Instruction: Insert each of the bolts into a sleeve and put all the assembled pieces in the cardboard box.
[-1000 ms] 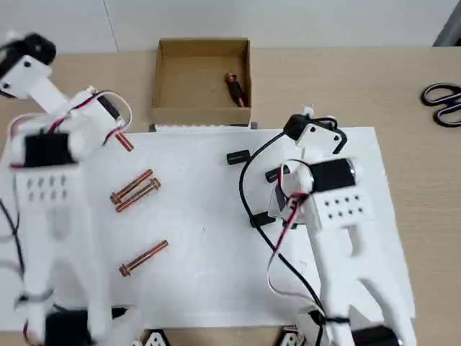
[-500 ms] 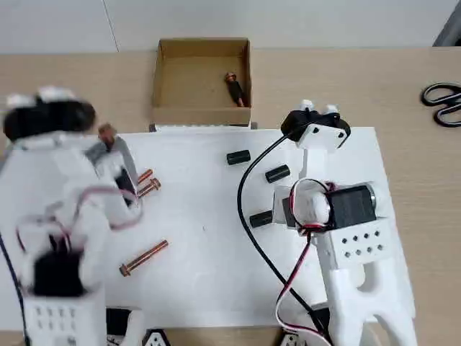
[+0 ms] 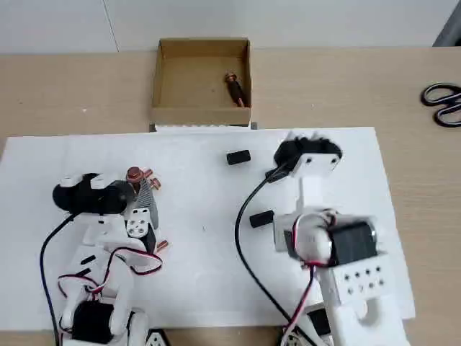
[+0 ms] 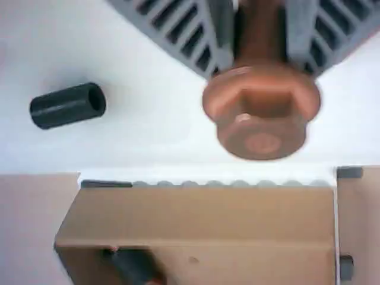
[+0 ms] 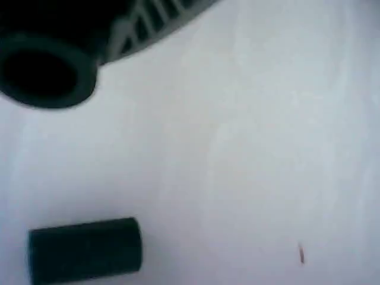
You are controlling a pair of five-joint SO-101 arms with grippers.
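Left gripper [image 4: 259,27] clamps a copper bolt [image 4: 260,113]; right gripper [image 5: 83,32] grasps a black sleeve [image 5: 44,70] above the white sheet [image 3: 209,238].

A robotics lab bench: wooden table [image 3: 72,86], white work sheet [image 3: 209,277], scissors [image 3: 441,102] (plain wall [image 3: 288,20] behind)

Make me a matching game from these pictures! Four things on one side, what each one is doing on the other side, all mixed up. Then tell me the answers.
Things:
1. left gripper
2. right gripper
3. cardboard box
4. scissors

States:
A. lies on the bare wooden table, off the white sheet
B. shut on a black sleeve
C. holds one bolt-and-sleeve piece
D. shut on a copper bolt

Pairs: 1-D, 2-B, 3-C, 4-A.
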